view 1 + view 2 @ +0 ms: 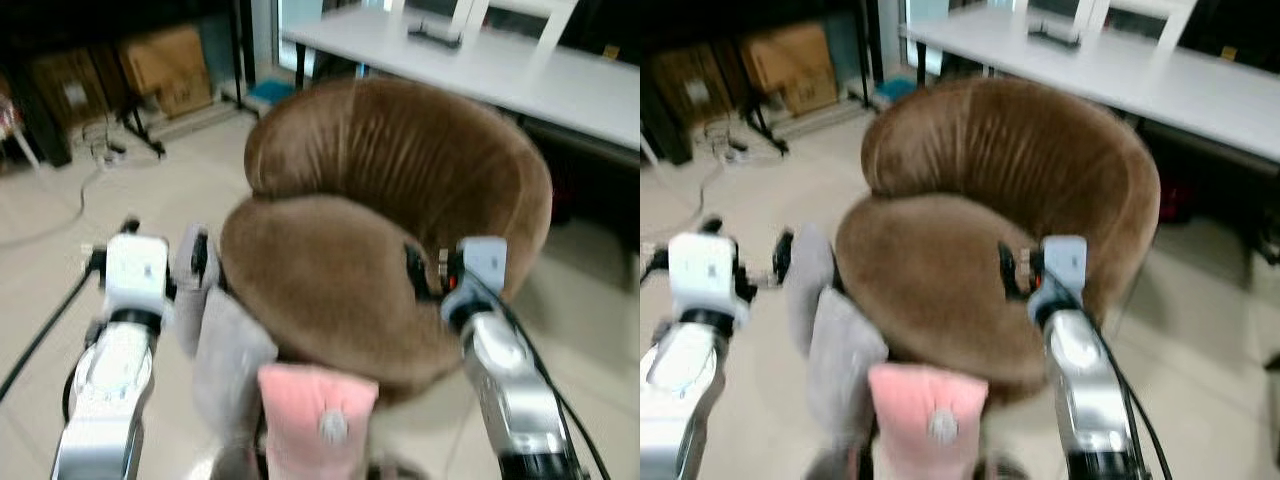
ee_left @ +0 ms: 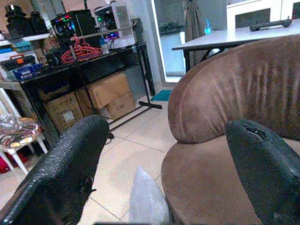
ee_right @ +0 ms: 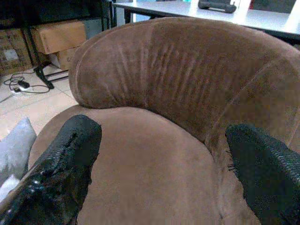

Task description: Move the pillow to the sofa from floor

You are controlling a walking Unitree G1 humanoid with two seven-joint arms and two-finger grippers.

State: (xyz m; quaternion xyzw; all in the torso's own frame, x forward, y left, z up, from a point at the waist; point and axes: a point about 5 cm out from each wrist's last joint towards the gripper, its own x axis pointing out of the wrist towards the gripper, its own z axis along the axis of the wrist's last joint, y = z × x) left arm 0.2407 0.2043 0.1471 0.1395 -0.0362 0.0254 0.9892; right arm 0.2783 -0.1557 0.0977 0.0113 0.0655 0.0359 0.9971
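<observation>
1. Grey soft fabric pillow [image 1: 225, 350] sits low between the arms, beside the left gripper [image 1: 190, 262], whose jaws are spread, gripping nothing.
2. Round brown velvet sofa [image 1: 400, 170] is dead ahead.
3. Right gripper [image 3: 159, 173] hovers over the seat, jaws wide; pillow could slide off if pinched loosely.

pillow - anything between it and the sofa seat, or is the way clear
Nothing visible stands between them. The grey pillow sits on the floor at the front left edge of the brown sofa, beside the left gripper. The seat holds no objects; the open right gripper hovers over its right side, so it may need to move aside.
</observation>
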